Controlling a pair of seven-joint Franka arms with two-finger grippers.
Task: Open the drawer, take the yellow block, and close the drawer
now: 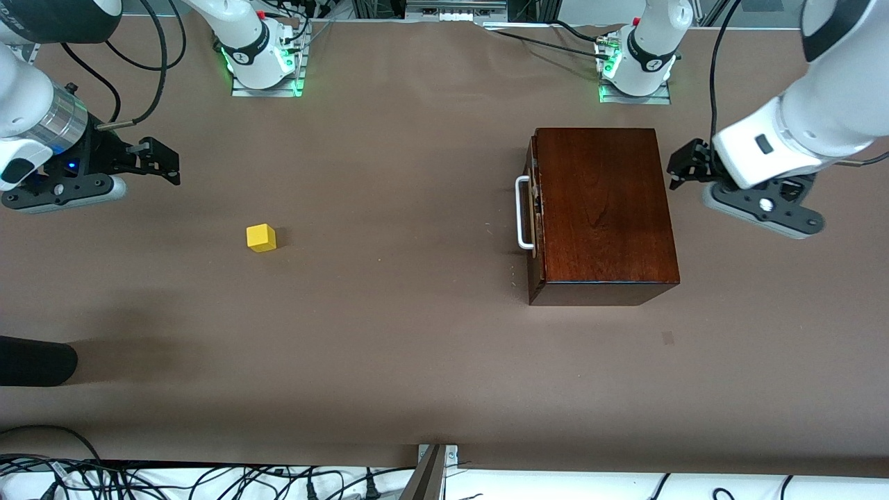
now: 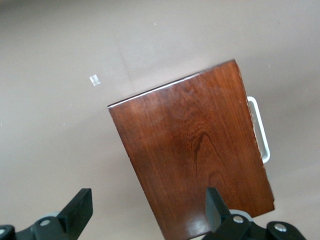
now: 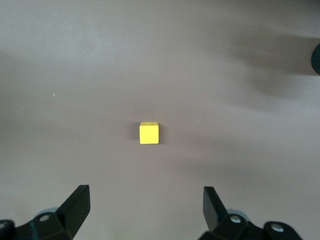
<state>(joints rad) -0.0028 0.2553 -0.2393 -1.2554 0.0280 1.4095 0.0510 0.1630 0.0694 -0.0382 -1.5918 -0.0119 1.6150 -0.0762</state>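
The mahogany box [image 1: 604,208] stands toward the left arm's end of the table. Its drawer [image 1: 535,208] looks shut, and the white handle [image 1: 522,212] faces the right arm's end. The yellow block [image 1: 261,237] lies on the bare table toward the right arm's end, outside the box. My left gripper [image 1: 684,167] is open and empty, in the air beside the box's back; the left wrist view shows the box [image 2: 195,155] between its open fingers [image 2: 148,207]. My right gripper [image 1: 163,161] is open and empty above the table, apart from the block [image 3: 149,133], as its wrist view [image 3: 146,205] shows.
A dark rounded object [image 1: 35,362] reaches in at the table's edge toward the right arm's end, nearer the front camera than the block. Cables [image 1: 208,479] lie along the front edge. The arm bases [image 1: 267,62] stand along the back edge.
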